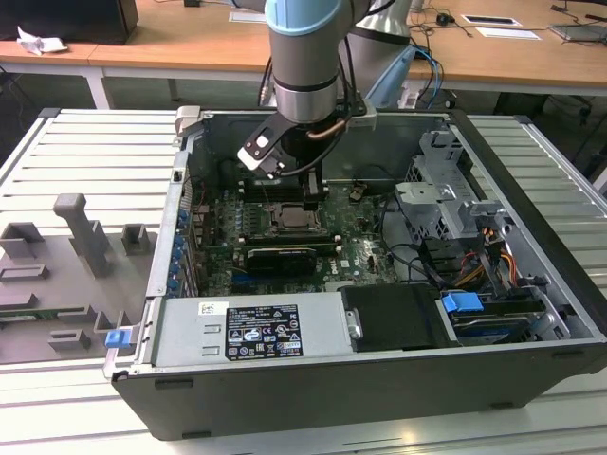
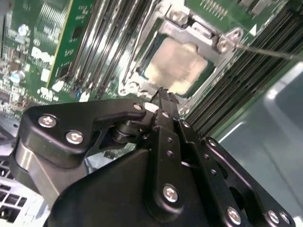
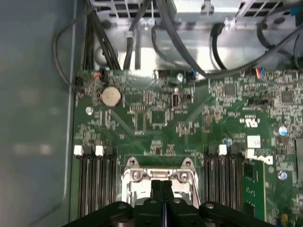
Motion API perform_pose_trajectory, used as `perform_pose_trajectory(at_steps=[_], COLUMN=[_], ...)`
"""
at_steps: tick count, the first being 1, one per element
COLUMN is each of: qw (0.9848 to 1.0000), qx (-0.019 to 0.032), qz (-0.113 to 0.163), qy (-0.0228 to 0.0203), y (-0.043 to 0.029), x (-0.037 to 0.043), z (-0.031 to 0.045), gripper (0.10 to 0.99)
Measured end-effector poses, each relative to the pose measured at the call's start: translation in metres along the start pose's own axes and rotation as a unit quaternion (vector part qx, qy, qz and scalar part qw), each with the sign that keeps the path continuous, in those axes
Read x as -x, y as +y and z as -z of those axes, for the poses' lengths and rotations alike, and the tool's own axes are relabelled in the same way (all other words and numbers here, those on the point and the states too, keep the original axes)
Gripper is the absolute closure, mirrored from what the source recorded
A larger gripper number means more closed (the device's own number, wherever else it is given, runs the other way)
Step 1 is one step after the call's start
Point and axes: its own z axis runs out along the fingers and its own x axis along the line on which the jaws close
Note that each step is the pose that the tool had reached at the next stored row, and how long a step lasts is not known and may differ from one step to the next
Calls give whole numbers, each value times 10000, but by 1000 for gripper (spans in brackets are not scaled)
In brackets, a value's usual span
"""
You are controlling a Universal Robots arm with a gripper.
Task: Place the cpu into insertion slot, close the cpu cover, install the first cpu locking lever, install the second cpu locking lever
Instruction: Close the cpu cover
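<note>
Gripper (image 2: 163, 93) jaws pressed together, tip just above cpu cover (image 2: 196, 30) edge, cpu (image 2: 177, 66) seated underneath. You press on the metal frame only, slowly, never the cpu.

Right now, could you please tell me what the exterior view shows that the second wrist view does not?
The exterior view adds the computer case, its power supply, the drive cage and the grey fixture tray at the exterior view's left. The second wrist view adds the cpu cover lying flat around the cpu, and a thin lever rod. Both share the cpu, the memory slots and the shut end effector close to the cover's edge.
</note>
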Motion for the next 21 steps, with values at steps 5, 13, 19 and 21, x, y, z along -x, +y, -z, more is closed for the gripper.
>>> perform_pose_trajectory(at_steps=[5,13,19,21], qw=[9995,9986,9986,9986], qx=[-311,-350,-349,-349], qz=[0,366,366,367], qy=[88,141,149,149], y=[-15,-110,-239,-250], x=[0,20,21,23], z=[-6,-34,-36,-75], gripper=[980,980,980,980])
